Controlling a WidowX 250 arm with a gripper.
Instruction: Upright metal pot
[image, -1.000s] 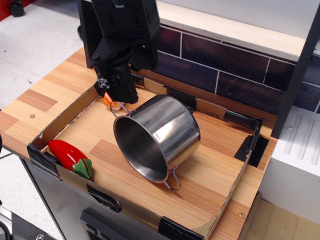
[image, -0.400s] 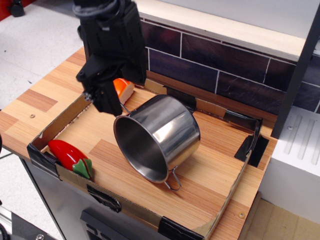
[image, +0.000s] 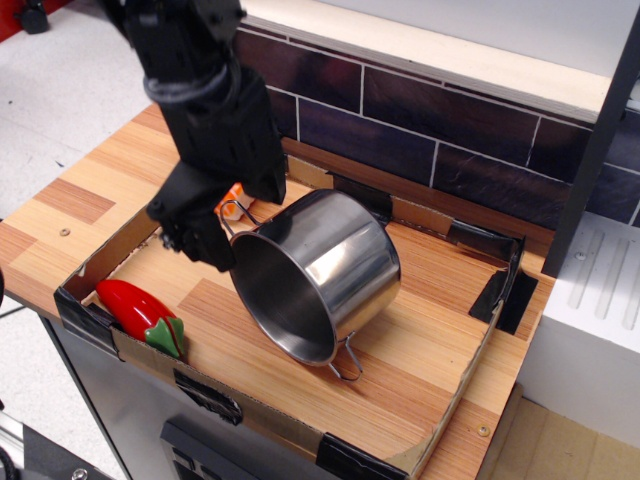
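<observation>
The metal pot (image: 330, 270) lies on its side in the middle of the shallow tray, its mouth facing the front left. One wire loop handle (image: 236, 211) sticks up at the rim's upper left; the other (image: 347, 360) rests on the board at the lower right. My black gripper (image: 205, 240) hangs low just left of the pot's rim, close beside the upper handle. Its fingers are dark and seen from behind, so I cannot tell whether they are open or shut, or whether they touch the pot.
A red toy pepper with a green stem (image: 140, 312) lies in the tray's front left corner. An orange toy food (image: 233, 193) peeks out behind my arm. The tray has low cardboard walls (image: 260, 420). A dark tiled wall (image: 430, 135) runs behind it.
My gripper has come down and forward to the left, from behind the pot to beside its rim. It now hides most of the orange toy. The pot has not moved.
</observation>
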